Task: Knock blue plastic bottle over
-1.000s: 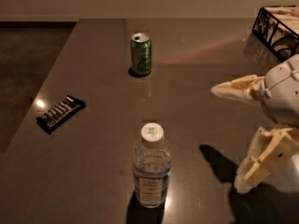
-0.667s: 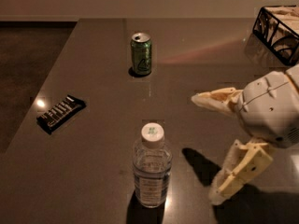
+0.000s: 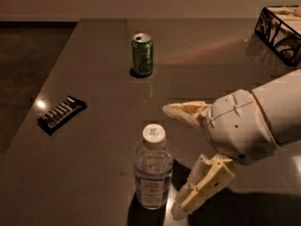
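The blue plastic bottle (image 3: pixel 151 172) is a small clear water bottle with a white cap. It stands upright on the dark table (image 3: pixel 108 79) near the front edge. My gripper (image 3: pixel 171 161) comes in from the right, just right of the bottle. It is open. One cream finger (image 3: pixel 184 112) reaches out at cap height, the other (image 3: pixel 200 187) hangs beside the bottle's base. The fingers stand very close to the bottle; I cannot tell whether they touch it.
A green drink can (image 3: pixel 142 53) stands upright at the back middle. A dark snack bar (image 3: pixel 61 113) lies at the left. A black wire basket (image 3: pixel 282 32) sits at the back right corner. The table's left edge drops to dark floor.
My gripper has moved left across the table, from the right edge of the view to right beside the bottle. The bottle, can and bar have not moved.
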{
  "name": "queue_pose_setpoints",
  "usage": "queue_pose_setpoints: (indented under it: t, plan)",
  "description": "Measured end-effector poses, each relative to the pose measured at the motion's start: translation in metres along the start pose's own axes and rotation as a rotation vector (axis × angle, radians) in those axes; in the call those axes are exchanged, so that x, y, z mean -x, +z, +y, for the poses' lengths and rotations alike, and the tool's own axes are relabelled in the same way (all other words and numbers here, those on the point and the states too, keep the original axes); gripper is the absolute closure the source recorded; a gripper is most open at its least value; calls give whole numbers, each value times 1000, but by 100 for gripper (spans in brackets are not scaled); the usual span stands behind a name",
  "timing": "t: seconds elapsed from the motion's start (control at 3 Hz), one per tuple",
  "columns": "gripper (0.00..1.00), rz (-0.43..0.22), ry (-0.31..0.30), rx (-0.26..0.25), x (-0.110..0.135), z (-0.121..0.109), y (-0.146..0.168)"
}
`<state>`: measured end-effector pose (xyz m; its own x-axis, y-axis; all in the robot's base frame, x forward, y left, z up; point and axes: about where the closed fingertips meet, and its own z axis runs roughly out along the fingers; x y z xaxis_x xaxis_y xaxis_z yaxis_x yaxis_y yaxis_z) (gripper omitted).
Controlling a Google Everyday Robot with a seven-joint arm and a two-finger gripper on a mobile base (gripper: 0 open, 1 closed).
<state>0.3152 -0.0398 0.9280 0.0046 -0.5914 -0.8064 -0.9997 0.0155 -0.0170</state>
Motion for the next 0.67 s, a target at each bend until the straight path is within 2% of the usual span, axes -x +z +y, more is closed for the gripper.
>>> queue_pose_setpoints:
  t: [0.33,0.67]
  plan:
    - [0,-43,-14,22,11,14,15]
    - [15,-56,-1,32,13,20,27]
